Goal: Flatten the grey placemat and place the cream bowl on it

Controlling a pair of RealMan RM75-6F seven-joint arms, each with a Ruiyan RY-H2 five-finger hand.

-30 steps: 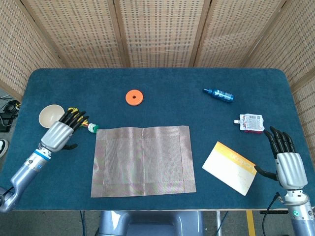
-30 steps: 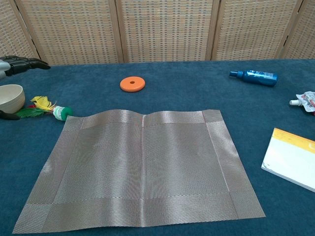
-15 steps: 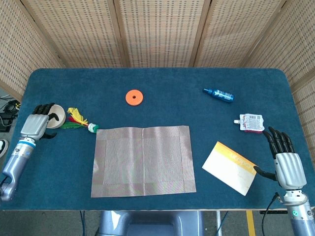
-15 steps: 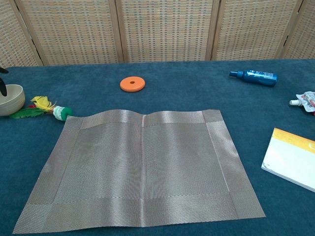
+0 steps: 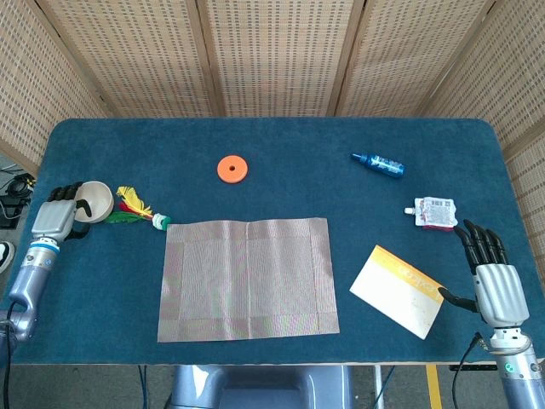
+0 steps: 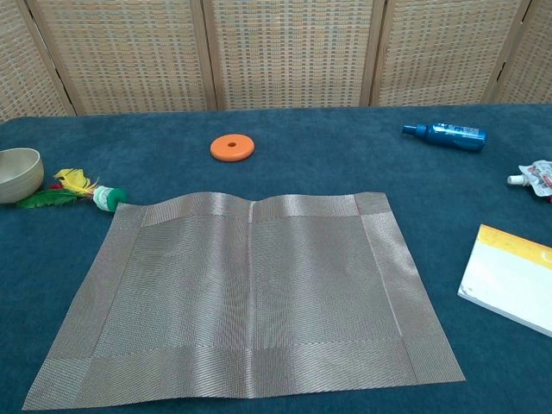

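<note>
Over at the table's left edge, the left hand (image 5: 55,218) sits against the near-left side of the cream bowl (image 5: 94,200), fingers curled toward its rim; whether it has actually closed on the bowl I cannot tell from the head view, and the chest view does not show the hand at all. Just right of the bowl lies a feathered shuttlecock (image 5: 136,210), and beyond that the grey placemat (image 5: 247,278) is spread out mid-table, lying nearly flat with a slight ripple along its far edge. The right hand (image 5: 491,274) hovers above the near right corner, fingers straight and apart, holding nothing, beside a yellow-and-white notepad (image 5: 398,290).

So flattening looks about done; the bowl is not yet lifted or carried, and it stands well apart from the mat. Compared with a second ago, the left hand has pulled back from above the shuttlecock to the bowl's outer side, while mat, bowl and right hand look unmoved.
</note>
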